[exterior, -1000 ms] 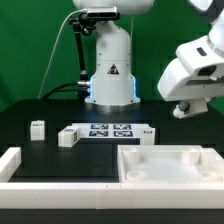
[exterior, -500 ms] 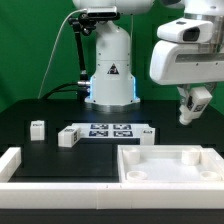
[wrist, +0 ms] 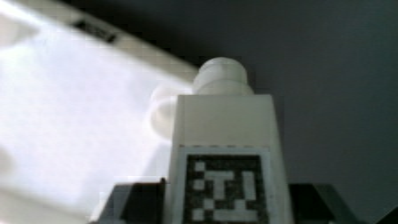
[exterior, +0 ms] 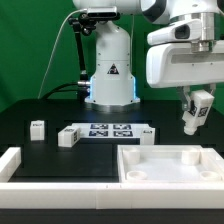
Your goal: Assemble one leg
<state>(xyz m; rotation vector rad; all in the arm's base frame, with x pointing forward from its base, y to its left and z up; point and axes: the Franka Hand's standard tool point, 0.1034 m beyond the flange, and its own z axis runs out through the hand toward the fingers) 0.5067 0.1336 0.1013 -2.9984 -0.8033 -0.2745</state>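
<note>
My gripper (exterior: 191,126) is shut on a leg (exterior: 194,114), a small white blocky peg with a black-and-white tag, held above the far right corner of the large white panel (exterior: 170,166). In the wrist view the leg (wrist: 224,130) stands between the dark fingers (wrist: 150,200), its tag facing the camera and its rounded tip pointing away, with the panel (wrist: 71,110) below. Two more legs (exterior: 38,128) (exterior: 68,137) lie on the black table at the exterior view's left.
The marker board (exterior: 112,131) lies flat at the table's middle. The robot base (exterior: 110,70) stands behind it. A white rail (exterior: 40,175) runs along the front edge at the exterior view's left.
The gripper with the leg has turned and come up slightly, now hanging upright over the panel's far right corner.
</note>
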